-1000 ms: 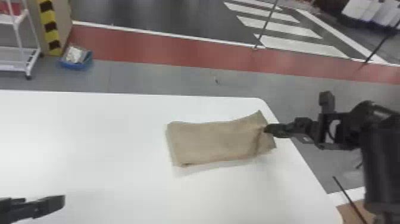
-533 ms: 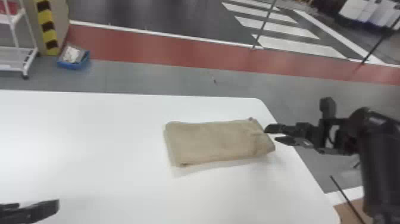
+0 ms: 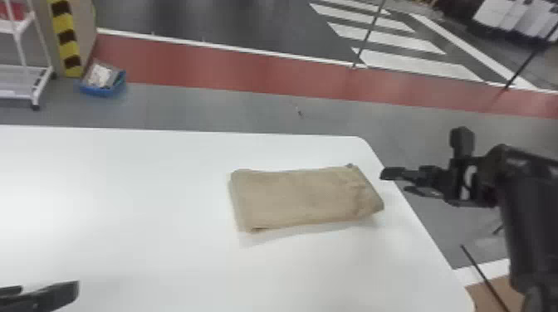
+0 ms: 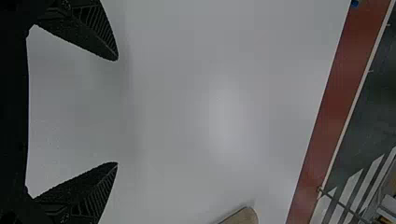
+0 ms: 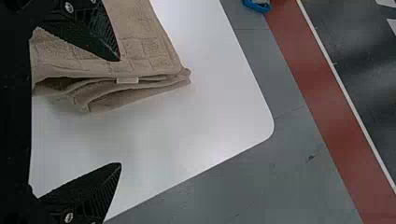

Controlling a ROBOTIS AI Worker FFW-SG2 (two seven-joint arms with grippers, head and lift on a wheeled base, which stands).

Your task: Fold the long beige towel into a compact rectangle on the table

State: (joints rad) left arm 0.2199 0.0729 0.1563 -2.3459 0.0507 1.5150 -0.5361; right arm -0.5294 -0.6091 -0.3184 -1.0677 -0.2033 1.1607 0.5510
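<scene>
1. The long beige towel is folded into a compact, roughly rectangular bundle and is laid flat on the table, near the far right corner. Its long sides are set roughly along the table's far edge.
2. At the end turned toward the table's right edge, several stacked layers are exposed, slightly spread and uneven, and a small pale label is held among them.
3. The right end effector is placed just beside that end, over the table's right edge. Its two fingers are spread wide, and nothing is gripped between them.
4. The left end effector is positioned over the left part of the table, well apart from the towel. Its fingers are also parted wide, with nothing held.
5. Beyond the table's far edge, a blue bin is set on the floor, beside a yellow-and-black striped panel and near a white cart.
6. The floor is crossed by a red band.
</scene>
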